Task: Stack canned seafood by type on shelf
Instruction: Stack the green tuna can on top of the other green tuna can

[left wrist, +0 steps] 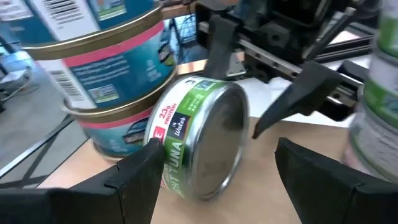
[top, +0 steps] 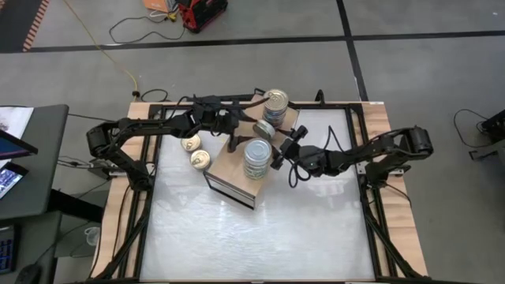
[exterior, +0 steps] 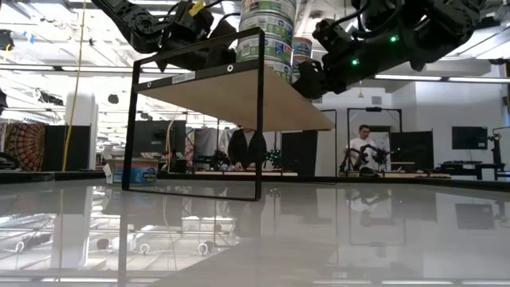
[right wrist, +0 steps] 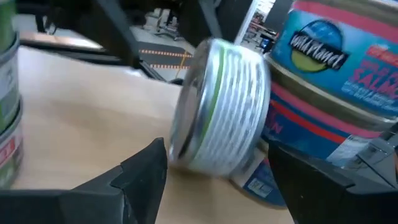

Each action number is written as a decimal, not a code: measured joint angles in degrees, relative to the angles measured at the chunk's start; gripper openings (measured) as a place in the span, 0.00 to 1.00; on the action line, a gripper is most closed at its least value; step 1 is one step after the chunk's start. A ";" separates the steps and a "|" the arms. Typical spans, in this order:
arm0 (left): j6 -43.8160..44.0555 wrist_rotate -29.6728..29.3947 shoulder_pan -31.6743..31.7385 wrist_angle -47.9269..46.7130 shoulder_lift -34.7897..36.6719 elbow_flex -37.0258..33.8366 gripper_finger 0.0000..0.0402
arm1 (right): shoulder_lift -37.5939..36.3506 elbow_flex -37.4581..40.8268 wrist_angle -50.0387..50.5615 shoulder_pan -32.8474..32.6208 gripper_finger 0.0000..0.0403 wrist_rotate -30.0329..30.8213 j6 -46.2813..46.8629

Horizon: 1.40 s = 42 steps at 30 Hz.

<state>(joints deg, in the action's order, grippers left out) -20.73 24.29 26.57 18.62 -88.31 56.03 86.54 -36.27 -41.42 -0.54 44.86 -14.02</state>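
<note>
A green-labelled tin (left wrist: 202, 140) stands on its edge on the shelf (top: 237, 170), leaning beside the stack of pink-and-teal tins (top: 275, 103) at the upper centre of the high view; its lid is plain silver-grey metal, its wall ribbed under a green and white label. My left gripper (left wrist: 211, 177) faces it with fingers spread wide, the tin between the tips but not pinched. My right gripper (right wrist: 214, 177) meets it from the other side, also wide, holding nothing. In the middle of the high view a second stack, of green-labelled tins (top: 257, 160), rises from the pale plywood top. Two gold-lidded tins (top: 196, 151) lie off the shelf to the left, on the white tabletop (top: 260, 237).

The shelf is a flat tan board on a thin black frame, set askew on the glossy tabletop, which mirrors the ceiling lights in the low view. Wooden rails (top: 394, 205) edge the table. The grey floor carries black lines and loose cables. Beyond, a person (exterior: 364, 147) sits at a bench, right of centre in the low view.
</note>
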 joint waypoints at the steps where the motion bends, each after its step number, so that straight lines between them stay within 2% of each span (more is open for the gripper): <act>1: 0.00 0.75 0.00 -0.08 0.04 0.00 0.73 | -0.02 0.00 -0.16 0.06 0.76 -0.08 0.02; 7: -2.16 4.02 0.00 -2.74 0.07 -0.02 0.73 | -0.02 0.00 -0.18 0.32 0.76 -1.75 0.00; 16: -3.67 5.03 0.00 -5.19 0.07 -0.04 0.73 | -0.02 0.00 0.45 0.31 0.73 -1.81 -0.02; 20: -3.63 5.03 0.00 -5.30 0.07 -0.04 0.73 | -0.02 0.00 1.20 -0.06 0.64 -1.77 -0.04; 26: -5.80 4.29 0.16 -9.62 2.05 -0.04 0.73 | -1.67 0.01 4.54 -2.81 0.40 -1.12 -1.98; 27: -6.35 3.81 0.22 -10.92 3.07 -0.04 0.73 | -2.36 0.02 5.45 -3.57 0.40 -0.75 -2.71; 30: -8.53 1.14 0.24 -14.32 6.93 -0.04 0.73 | -5.54 0.02 8.42 -6.54 0.40 2.97 -6.21; 36: -7.85 -5.29 0.24 -16.98 15.80 -0.04 0.73 | -14.03 0.02 12.63 -13.82 0.40 16.97 -15.55; 39: -5.93 -5.14 0.02 -16.90 19.25 -0.04 0.73 | -17.82 -0.43 12.63 -16.27 0.43 20.55 -20.14; 42: -3.46 -5.07 -0.82 -16.36 21.72 -0.04 0.73 | -19.79 -2.58 12.63 -17.65 0.45 20.95 -25.49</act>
<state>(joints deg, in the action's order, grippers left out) -24.19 19.22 25.75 2.26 -66.60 55.99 66.75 -38.85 -28.80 -18.19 65.82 -39.51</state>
